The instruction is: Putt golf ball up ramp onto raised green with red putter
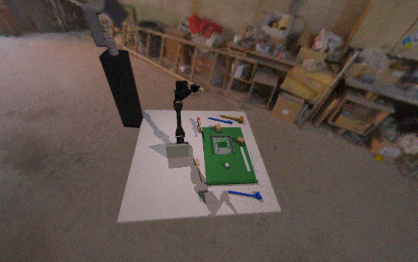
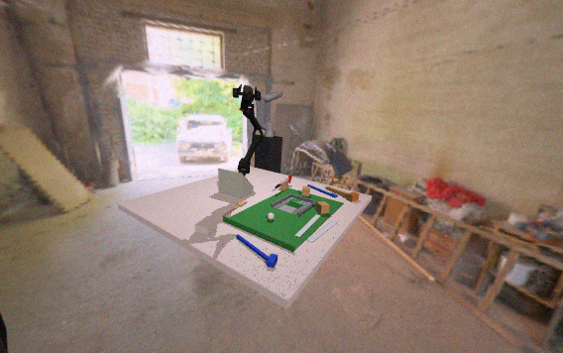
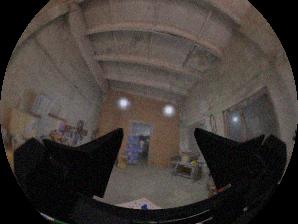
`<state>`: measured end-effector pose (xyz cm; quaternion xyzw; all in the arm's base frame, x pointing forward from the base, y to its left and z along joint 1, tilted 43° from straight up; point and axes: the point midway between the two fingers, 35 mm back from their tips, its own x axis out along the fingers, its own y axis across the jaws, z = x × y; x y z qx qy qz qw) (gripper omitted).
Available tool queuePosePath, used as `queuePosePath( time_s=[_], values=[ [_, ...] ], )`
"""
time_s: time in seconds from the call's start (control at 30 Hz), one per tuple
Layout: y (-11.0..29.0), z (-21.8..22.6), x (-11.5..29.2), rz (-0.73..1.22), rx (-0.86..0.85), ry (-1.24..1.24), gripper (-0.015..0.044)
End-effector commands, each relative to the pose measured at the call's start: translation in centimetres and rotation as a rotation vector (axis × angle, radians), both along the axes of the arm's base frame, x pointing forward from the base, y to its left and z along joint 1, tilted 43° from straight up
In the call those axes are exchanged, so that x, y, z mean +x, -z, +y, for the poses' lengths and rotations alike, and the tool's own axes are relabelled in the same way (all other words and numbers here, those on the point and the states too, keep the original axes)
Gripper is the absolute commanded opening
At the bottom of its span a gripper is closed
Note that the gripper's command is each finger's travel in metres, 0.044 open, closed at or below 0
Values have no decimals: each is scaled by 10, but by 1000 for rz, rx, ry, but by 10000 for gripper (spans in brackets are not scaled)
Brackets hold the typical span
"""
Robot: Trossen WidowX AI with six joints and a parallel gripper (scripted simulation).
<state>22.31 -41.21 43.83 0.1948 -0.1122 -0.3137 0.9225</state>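
Note:
The red putter [image 1: 198, 120] [image 2: 289, 177] lies at the far left edge of the green mat [image 1: 221, 174] [image 2: 268, 229]; only its red end shows clearly. The white golf ball [image 1: 227, 165] [image 2: 271, 216] rests on the mat in front of the grey-framed raised green [image 1: 222, 145] [image 2: 295, 203]. My gripper [image 1: 196, 88] [image 2: 236, 91] [image 3: 160, 132] is open and empty. It is raised high above the arm's base, far above the putter and the table. In the wrist view it faces the room, and only slivers of green show at the bottom.
Two blue putters [image 1: 220, 120] [image 1: 244, 193] [image 2: 256, 250], two wooden putters [image 1: 232, 118] [image 1: 199, 167], two wooden blocks [image 1: 218, 127] [image 1: 240, 140], white bars [image 1: 245, 159] and a grey block [image 1: 202, 195] lie on or around the mat. A black column [image 1: 121, 88] stands behind the white table [image 1: 158, 191].

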Motion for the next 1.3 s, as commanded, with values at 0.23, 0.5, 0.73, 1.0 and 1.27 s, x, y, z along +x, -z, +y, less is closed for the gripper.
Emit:
queuePosePath(
  time_s=[0.23,0.5,0.73,1.0,1.27],
  values=[
    [99,86,112,75,458,-320,440],
    [171,195,166,233,839,-559,440],
    [226,305,177,449,1174,-708,440],
    [275,429,144,793,1536,-770,440],
    [306,533,67,1244,1835,-655,440]
  ],
)
